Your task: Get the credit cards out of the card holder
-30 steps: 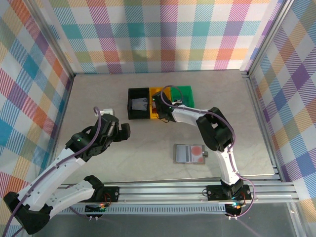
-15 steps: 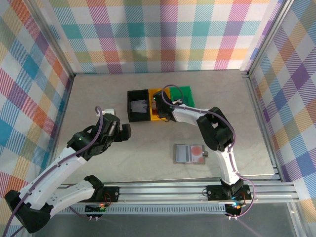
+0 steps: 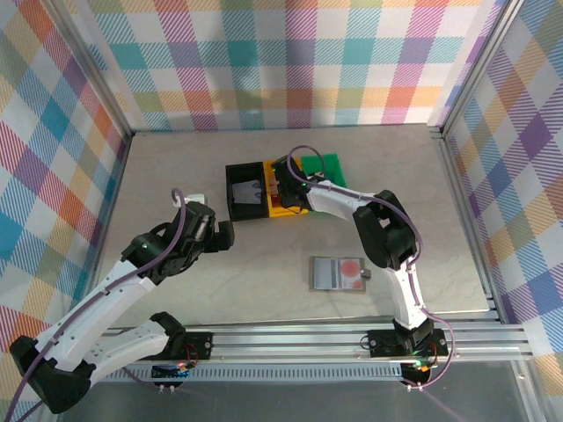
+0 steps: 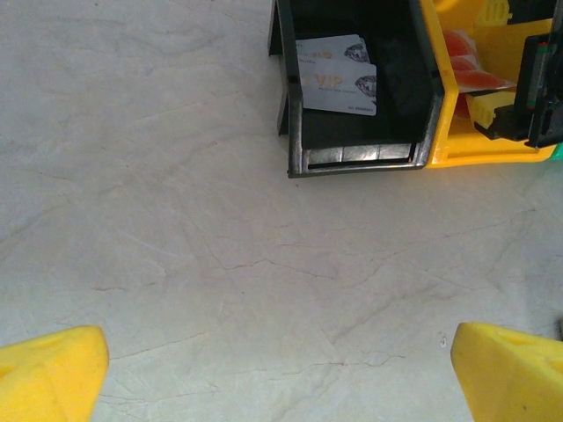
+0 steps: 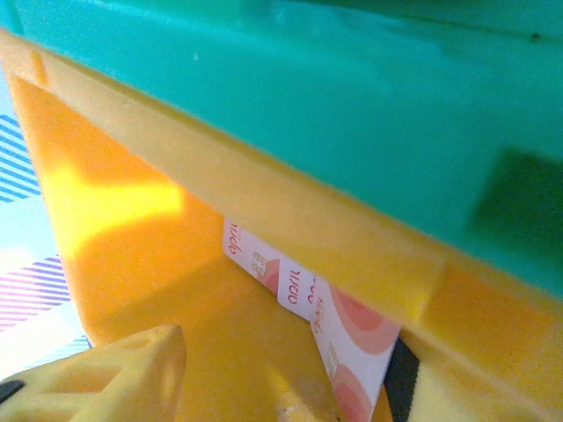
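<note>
R fingers (image 5: pixel 114 369) wider now, pink cards (image 5: pixel 345 338) just beside

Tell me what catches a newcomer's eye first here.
The black bin, yellow bin and green bin stand in a row at mid-table, the right gripper over the yellow one, where pink credit cards sit. Nearer the arm bases, the card holder lies open, holding a red-spotted card.

Pastel plaid walls (image 3: pixel 290 61), beige marbled tabletop (image 3: pixel 176 176), aluminium front rail (image 3: pixel 299 338)

Left pincer (image 4: pixel 281 374), jaws wide apart.
</note>
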